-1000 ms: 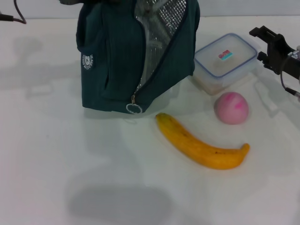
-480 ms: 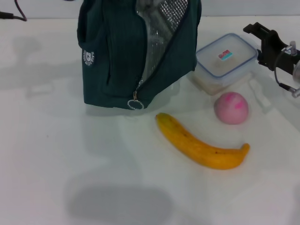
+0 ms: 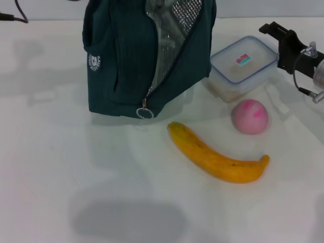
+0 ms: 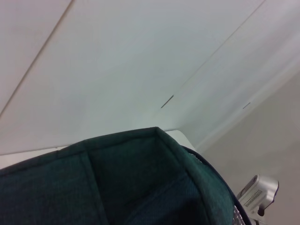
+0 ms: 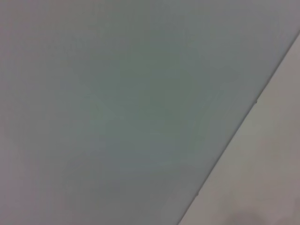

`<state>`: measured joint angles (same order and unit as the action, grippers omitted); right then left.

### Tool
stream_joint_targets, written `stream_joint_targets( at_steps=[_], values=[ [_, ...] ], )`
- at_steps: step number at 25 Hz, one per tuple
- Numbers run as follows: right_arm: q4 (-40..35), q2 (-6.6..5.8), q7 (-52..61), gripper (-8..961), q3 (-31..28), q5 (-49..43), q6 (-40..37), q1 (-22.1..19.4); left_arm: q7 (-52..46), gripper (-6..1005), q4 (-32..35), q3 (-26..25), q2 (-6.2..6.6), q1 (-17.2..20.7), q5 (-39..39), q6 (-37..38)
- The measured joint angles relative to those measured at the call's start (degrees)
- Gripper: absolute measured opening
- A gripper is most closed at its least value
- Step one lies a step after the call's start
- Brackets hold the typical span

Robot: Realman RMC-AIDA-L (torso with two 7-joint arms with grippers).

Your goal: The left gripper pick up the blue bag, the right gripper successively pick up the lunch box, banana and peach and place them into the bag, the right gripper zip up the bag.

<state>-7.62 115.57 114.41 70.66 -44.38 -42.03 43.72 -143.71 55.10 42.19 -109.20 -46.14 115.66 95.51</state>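
Observation:
The blue bag (image 3: 121,55) stands upright at the back centre, unzipped, with its silver foil lining (image 3: 172,35) showing and its ring zip pull (image 3: 145,113) hanging at the front. Its top is cut off by the head view's edge, and the left gripper is out of view. The left wrist view shows the bag's fabric (image 4: 117,187). The lunch box (image 3: 243,66) lies right of the bag. The peach (image 3: 249,116) and the banana (image 3: 215,159) lie in front of it. My right gripper (image 3: 276,43) is open just right of the lunch box, above the table.
The white table (image 3: 50,167) carries everything. A black cable (image 3: 20,12) lies at the far left back. The right wrist view shows a grey surface and a paler one meeting at a slanting edge. A white device (image 4: 257,194) shows past the bag in the left wrist view.
My right gripper has moved left and slightly back, closer to the lunch box. The bag has shifted up a little. The fruit and the box have not moved.

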Motion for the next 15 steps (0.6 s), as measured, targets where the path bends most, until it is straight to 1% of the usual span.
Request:
stream_joint_targets(
  at_steps=[15],
  values=[
    [-0.6,0.0,-1.2,817,0.7,0.0,-0.2,0.0,0.6,63,0.0,-0.3,-0.05,0.1,0.0,-0.2]
  ],
)
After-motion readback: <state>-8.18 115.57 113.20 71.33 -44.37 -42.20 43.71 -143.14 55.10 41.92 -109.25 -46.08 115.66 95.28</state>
